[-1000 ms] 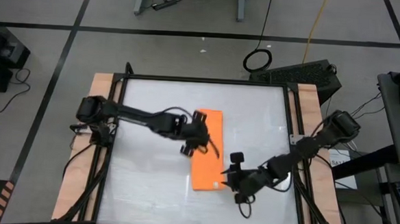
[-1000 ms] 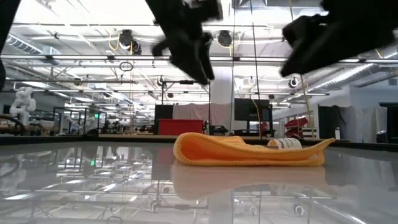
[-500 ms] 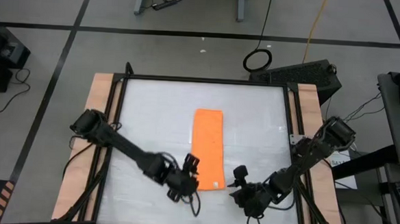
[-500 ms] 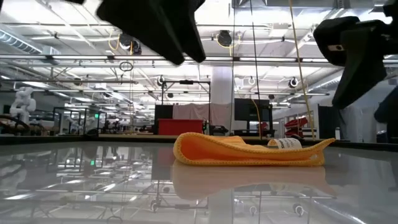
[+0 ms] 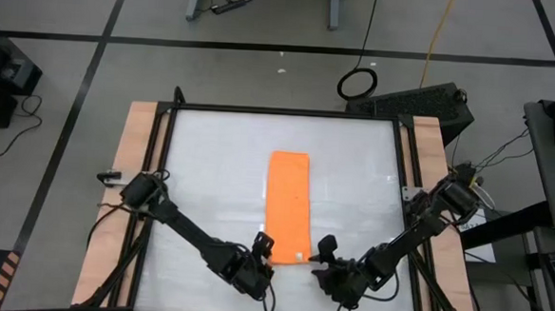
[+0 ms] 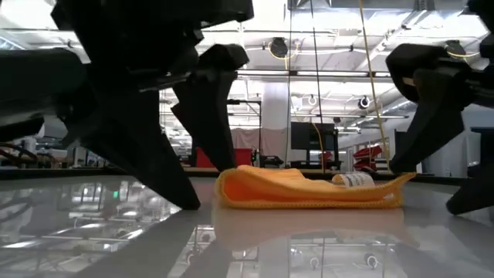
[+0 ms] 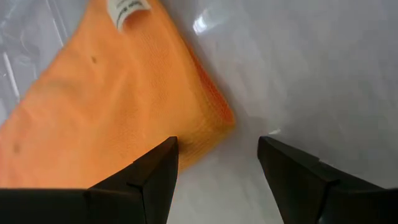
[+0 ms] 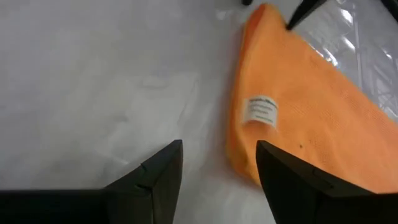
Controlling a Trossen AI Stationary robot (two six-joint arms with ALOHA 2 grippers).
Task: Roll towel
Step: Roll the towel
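The orange towel (image 5: 289, 206) lies folded into a long strip on the white table, running from far to near, with a white label (image 8: 260, 111) near its near end. My left gripper (image 5: 261, 253) stands open and low at the towel's near left corner (image 7: 222, 117), which lies just ahead of the gap between its fingers. My right gripper (image 5: 323, 258) stands open and low just right of the near right corner (image 8: 239, 163). In the low view the left gripper (image 6: 208, 185) and the right gripper (image 6: 446, 179) flank the towel (image 6: 309, 188).
A black frame (image 5: 280, 112) edges the glossy table top, with wooden strips (image 5: 134, 167) outside it at left and right. Bare table shows on both sides of the towel strip and beyond its far end.
My left gripper has swung from above the towel's middle toward the table's near edge and sunk down beside the towel's near left corner. My right gripper has gone down at the near right corner and rolled a little. The towel has lain still.
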